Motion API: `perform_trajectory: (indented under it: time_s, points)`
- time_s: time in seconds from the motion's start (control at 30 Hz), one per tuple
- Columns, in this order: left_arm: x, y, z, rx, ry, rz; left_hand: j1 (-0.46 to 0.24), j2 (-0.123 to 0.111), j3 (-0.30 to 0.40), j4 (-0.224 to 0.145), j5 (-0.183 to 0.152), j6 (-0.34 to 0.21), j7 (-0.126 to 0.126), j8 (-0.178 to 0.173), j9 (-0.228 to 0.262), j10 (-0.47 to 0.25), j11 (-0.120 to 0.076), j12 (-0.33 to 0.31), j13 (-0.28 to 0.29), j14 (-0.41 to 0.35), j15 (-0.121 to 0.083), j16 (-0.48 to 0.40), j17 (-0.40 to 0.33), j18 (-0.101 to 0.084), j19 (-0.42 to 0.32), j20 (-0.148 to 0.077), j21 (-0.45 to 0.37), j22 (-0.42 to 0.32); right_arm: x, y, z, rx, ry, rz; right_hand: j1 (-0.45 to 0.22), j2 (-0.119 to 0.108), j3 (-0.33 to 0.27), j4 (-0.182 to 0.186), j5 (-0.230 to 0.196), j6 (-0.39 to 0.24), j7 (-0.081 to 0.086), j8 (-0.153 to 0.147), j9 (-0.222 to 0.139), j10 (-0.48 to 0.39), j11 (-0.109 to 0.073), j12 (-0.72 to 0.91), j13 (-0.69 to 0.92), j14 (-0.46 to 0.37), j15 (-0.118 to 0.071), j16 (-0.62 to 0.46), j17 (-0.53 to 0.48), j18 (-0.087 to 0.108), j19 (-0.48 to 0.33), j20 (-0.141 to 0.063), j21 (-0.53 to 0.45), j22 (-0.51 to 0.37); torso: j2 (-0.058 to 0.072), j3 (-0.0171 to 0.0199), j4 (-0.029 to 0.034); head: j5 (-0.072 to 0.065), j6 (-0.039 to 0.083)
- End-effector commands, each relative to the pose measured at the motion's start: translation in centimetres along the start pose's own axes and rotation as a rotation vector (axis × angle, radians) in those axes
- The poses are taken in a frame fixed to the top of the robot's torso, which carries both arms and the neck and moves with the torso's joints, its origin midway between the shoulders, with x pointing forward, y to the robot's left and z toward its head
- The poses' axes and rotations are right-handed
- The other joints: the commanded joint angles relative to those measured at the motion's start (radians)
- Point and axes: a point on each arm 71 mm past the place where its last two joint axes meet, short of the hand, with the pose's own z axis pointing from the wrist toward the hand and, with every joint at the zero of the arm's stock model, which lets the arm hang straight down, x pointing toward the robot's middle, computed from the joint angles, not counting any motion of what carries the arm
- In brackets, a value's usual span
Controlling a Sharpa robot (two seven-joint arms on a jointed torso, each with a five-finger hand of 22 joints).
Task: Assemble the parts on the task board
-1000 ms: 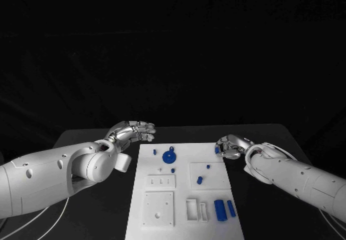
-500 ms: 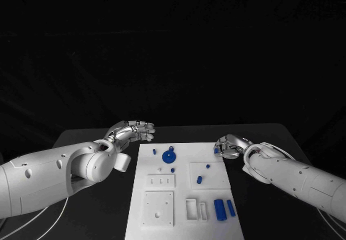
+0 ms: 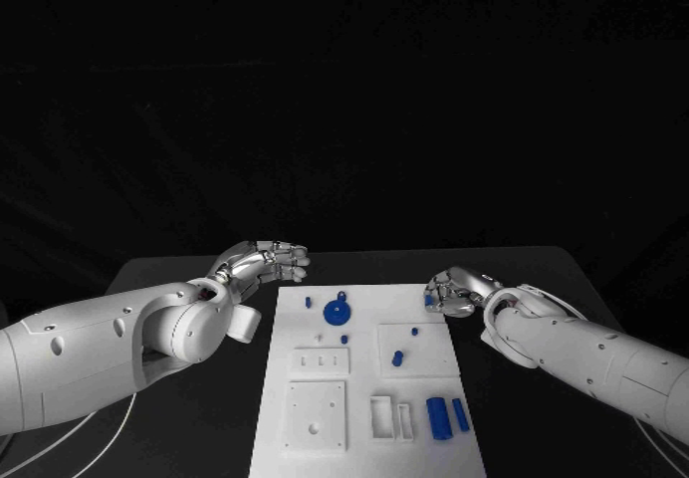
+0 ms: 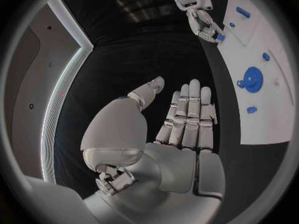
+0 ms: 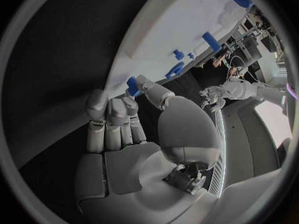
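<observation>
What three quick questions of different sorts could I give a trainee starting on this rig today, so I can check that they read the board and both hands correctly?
1. True or false: the left hand holds a blue part.
2. Which hand is at the far right corner of the task board? A) left B) right C) both
3. Fill in: the blue gear lies in the board's ____ half, far or near.

Key
1. False: in the left wrist view its fingers are extended with nothing in them.
2. B: the right hand pinches a small blue part there.
3. Far.
</observation>
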Motion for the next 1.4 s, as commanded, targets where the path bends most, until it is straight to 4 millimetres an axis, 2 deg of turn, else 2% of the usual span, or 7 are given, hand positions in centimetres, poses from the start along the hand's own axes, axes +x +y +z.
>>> perform_trajectory:
  time_s: [0.03,0.37,0.4,0.53,0.7,1.13,1.4]
  points:
    - [0.2,0.1,0.0,-0.024,0.017,0.059,-0.011,0.007,0.0,-0.001,-0.004,0.018,-0.008,0.007,0.005,0.031,-0.009,0.016,0.008,0.005,-0.003,0.011,0.003,0.007,-0.007,-0.002,0.008,0.021,-0.6,1.0,0.1,0.007,-0.042,-0.04,0.0,-0.009,0.006,0.0,-0.001,0.049,0.031,0.005,0.016,0.001,-0.007,0.003,0.001,0.003,-0.007,-0.005,0.002,0.06,0.004,-0.01,0.005,0.016,-0.002,0.0001,-0.0033,0.002,0.005]
    - [0.3,1.0,0.3,-0.196,0.073,0.144,-0.064,-0.002,-0.026,0.03,-0.034,0.078,-0.034,0.035,0.021,0.137,-0.059,0.068,0.041,0.071,-0.036,0.066,0.028,0.008,0.029,-0.024,0.032,0.023,-1.7,6.8,0.3,-0.071,-0.049,-0.124,-0.021,-0.03,-0.01,0.005,0.0,0.056,0.027,0.006,0.02,0.009,-0.011,0.009,0.007,0.004,-0.01,-0.004,0.004,0.06,0.012,-0.012,0.008,0.014,-0.016,-0.0038,-0.0121,0.012,0.013]
    - [0.4,1.2,0.4,-0.218,0.086,0.162,-0.071,-0.002,-0.032,0.034,-0.033,0.103,-0.045,0.044,0.026,0.193,-0.086,0.098,0.061,0.123,-0.066,0.117,0.056,0.014,0.062,-0.038,0.055,0.026,-1.6,7.4,0.2,-0.078,-0.044,-0.129,-0.021,-0.033,-0.009,0.006,-0.001,0.06,0.025,0.008,0.022,0.014,-0.013,0.011,0.009,0.005,-0.012,-0.004,0.004,0.06,0.014,-0.014,0.008,0.013,-0.018,-0.0045,-0.0129,0.015,0.013]
    - [1.3,1.5,0.9,-0.263,0.11,0.239,-0.071,0.012,-0.035,0.024,-0.02,0.122,-0.052,0.032,0.023,0.225,-0.103,0.11,0.095,0.143,-0.105,0.229,0.123,0.011,0.106,-0.073,0.11,0.026,-1.2,10.0,0.1,-0.089,-0.03,-0.153,-0.018,-0.04,-0.002,0.011,-0.001,0.064,0.022,0.008,0.024,0.019,-0.016,0.013,0.01,0.006,-0.015,-0.003,0.005,0.06,0.02,-0.018,0.007,0.011,-0.03,-0.0086,-0.0135,0.025,0.009]
    - [2.4,1.9,1.5,-0.295,0.117,0.292,-0.093,0.001,-0.039,0.035,-0.033,0.129,-0.056,0.014,0.019,0.248,-0.114,0.129,0.145,0.134,-0.124,0.317,0.162,0.0,0.118,-0.103,0.158,0.025,-0.1,13.3,0.0,-0.115,0.001,-0.166,-0.019,-0.05,0.006,0.021,-0.001,0.065,0.021,0.007,0.026,0.021,-0.017,0.011,0.008,0.007,-0.017,-0.004,0.006,0.06,0.025,-0.021,0.007,0.009,-0.049,-0.0154,-0.0093,0.032,0.006]
    - [4.1,2.4,2.2,-0.33,0.143,0.386,-0.188,-0.075,-0.05,0.126,-0.051,0.117,-0.044,-0.007,0.017,0.168,-0.091,0.112,0.181,0.059,-0.101,0.313,0.139,-0.022,0.057,-0.101,0.155,0.019,1.9,18.3,-0.2,-0.189,0.014,-0.166,-0.023,-0.074,0.021,0.047,0.0,0.066,0.021,0.002,0.028,0.018,-0.017,0.004,0.003,0.009,-0.017,-0.007,0.006,0.06,0.03,-0.024,0.004,0.006,-0.078,-0.0241,-0.0031,0.039,0.0]
    - [4.4,2.7,2.1,-0.343,0.167,0.431,-0.183,-0.058,-0.039,0.139,-0.051,0.117,-0.044,-0.006,0.019,0.152,-0.086,0.108,0.187,0.05,-0.097,0.312,0.134,-0.021,0.046,-0.097,0.154,0.02,2.6,19.6,-0.9,-0.208,0.014,-0.16,-0.027,-0.081,0.023,0.057,0.0,0.066,0.021,0.0,0.029,0.018,-0.017,0.003,0.003,0.009,-0.017,-0.008,0.006,0.06,0.031,-0.024,0.003,0.005,-0.082,-0.0249,-0.0011,0.039,-0.004]
